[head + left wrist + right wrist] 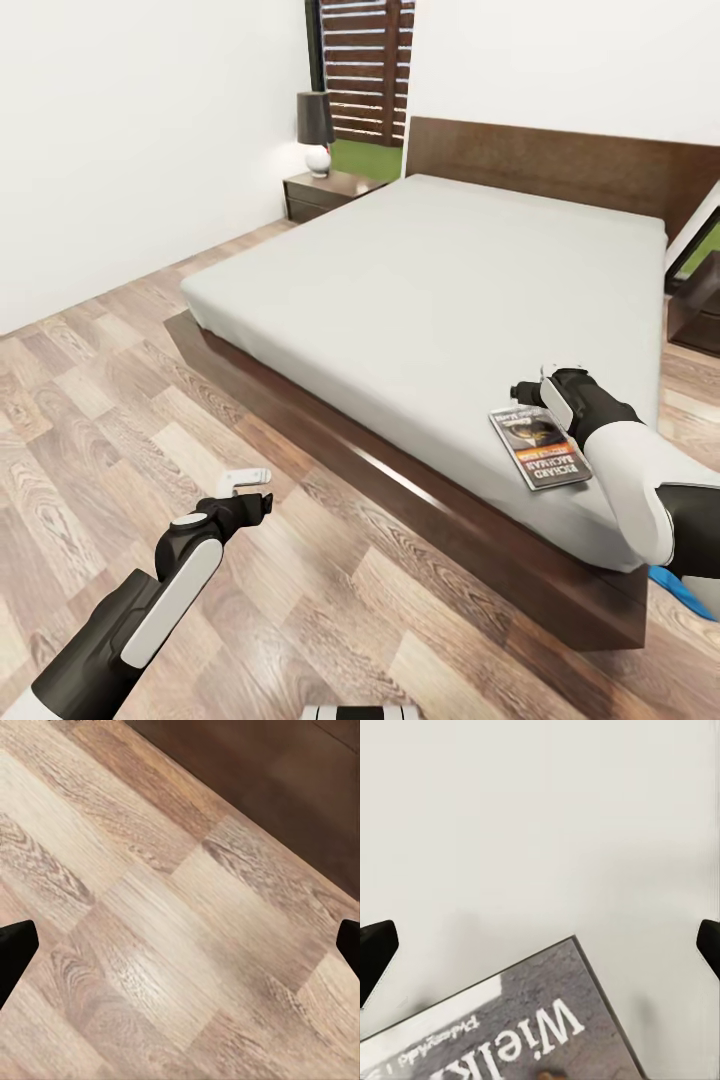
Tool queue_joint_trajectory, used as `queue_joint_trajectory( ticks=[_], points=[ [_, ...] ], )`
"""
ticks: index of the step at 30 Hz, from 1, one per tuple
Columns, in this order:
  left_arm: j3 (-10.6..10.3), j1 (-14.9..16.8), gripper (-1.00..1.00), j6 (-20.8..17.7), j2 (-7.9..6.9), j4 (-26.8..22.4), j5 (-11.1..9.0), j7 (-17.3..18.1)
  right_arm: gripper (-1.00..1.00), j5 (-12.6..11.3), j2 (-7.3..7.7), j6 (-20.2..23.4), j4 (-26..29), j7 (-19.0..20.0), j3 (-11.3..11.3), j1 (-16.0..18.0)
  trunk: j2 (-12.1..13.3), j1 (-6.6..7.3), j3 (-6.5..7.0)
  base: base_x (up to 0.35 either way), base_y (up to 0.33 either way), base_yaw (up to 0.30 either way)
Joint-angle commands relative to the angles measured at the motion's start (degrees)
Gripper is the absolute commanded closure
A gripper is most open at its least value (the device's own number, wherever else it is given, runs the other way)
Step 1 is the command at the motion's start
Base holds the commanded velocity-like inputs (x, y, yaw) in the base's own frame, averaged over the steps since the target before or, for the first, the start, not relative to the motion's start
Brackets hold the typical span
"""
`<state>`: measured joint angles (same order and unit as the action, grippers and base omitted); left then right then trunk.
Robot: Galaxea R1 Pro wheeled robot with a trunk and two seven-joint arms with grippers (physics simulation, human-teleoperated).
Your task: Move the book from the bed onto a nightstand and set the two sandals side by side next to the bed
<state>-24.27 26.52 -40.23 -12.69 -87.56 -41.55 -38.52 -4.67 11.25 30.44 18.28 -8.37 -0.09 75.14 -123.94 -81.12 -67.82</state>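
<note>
My right arm reaches forward over the near right corner of the bed, forearm angled up from the lower right, wrist bent so my right tool points down at the light grey mattress. Its fingers are spread wide: in the right wrist view the two dark fingertips sit at opposite edges with nothing between them but mattress and one corner of the book. The tool is released and hangs just above the far end of the book.

The book lies flat on the mattress near the bed's right front corner, just beside my right wrist, dark cover up with an orange band and white lettering; from the right wrist camera its grey cover shows pale letters.

My left arm is held low, out over the wood-plank floor in front of the bed's dark brown frame, elbow bent and forearm rising toward the bed. My left tool is released too, holding nothing; the left wrist camera looks down at planks with the fingertips far apart.

A bright blue sandal peeks out on the floor past the bed's right front corner, mostly hidden behind my right arm. A nightstand stands at the far left of the headboard, carrying a lamp with a dark shade; the edge of another nightstand shows at the far right.
</note>
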Motion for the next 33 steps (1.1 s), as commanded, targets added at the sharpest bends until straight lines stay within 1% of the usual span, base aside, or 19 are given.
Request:
queue_joint_trajectory(
  ticks=[1, 10, 14, 15, 17, 21, 26, 27, 31, 33],
  points=[
    [-0.14, 0.05, -1.00, -0.03, -0.06, -0.07, -0.55, -0.59, -1.00, -0.51, 0.00, 0.23, 0.09, -0.34, 0.00, 0.01, 0.40, 0.23, 0.14, 0.000, 0.000, 0.000],
    [-0.16, 0.05, -1.00, -0.06, -0.06, -0.07, -0.55, -0.59, -1.00, -0.51, 0.00, 0.14, 0.18, -0.30, 0.00, 0.01, 4.01, 2.21, 1.76, 0.000, 0.000, 0.000],
    [-0.10, 0.06, -1.00, -0.10, -0.06, -0.01, -0.55, -0.59, -1.00, -0.47, 0.06, 0.27, 3.24, 0.10, 0.10, 0.01, 5.61, 3.09, 2.48, 0.000, 0.000, 0.000],
    [-0.10, 0.06, -1.00, -0.10, -0.06, -0.01, -0.55, -0.59, -1.00, -0.47, 0.06, 0.27, 3.24, 0.10, 0.10, 0.01, 6.01, 3.31, 2.65, 0.000, 0.000, 0.000],
    [-0.09, 0.06, -1.00, -0.11, -0.06, 0.00, -0.55, -0.58, -1.00, -0.42, 0.07, 0.61, 5.55, 0.20, 0.13, -0.01, 6.82, 3.75, 3.01, 0.000, 0.000, 0.000],
    [-0.08, 0.04, -1.00, -0.11, -0.06, 0.08, -0.55, -0.59, -1.00, -0.28, 0.12, 1.93, 11.56, 0.25, 0.16, -0.80, 8.42, 4.63, 3.73, 0.000, 0.000, 0.000],
    [-0.08, 0.06, -1.00, -0.11, -0.06, 0.19, -0.55, -0.54, -1.00, -0.25, 0.13, 6.18, 20.13, 0.27, 0.17, -3.88, 10.43, 5.72, 4.63, 0.000, 0.000, 0.000],
    [-0.08, 0.07, -1.00, -0.11, -0.06, 0.25, -0.61, -0.52, -1.00, -0.20, 0.11, 9.63, 27.85, 0.18, 0.17, -7.52, 10.83, 5.94, 4.81, 0.000, 0.000, 0.000],
    [-0.10, 0.05, -1.00, -0.11, -0.06, 0.27, -0.63, -0.46, -1.00, -0.03, 0.12, 12.29, 35.89, 0.03, 0.17, -12.22, 12.43, 6.82, 5.53, 0.000, 0.000, 0.000],
    [-0.09, 0.07, -1.00, -0.11, -0.06, 0.27, -0.61, -0.48, -1.00, 0.26, 0.12, 13.61, 39.78, -0.10, 0.17, -14.80, 12.43, 6.82, 5.53, 0.000, 0.000, 0.000]
  ],
)
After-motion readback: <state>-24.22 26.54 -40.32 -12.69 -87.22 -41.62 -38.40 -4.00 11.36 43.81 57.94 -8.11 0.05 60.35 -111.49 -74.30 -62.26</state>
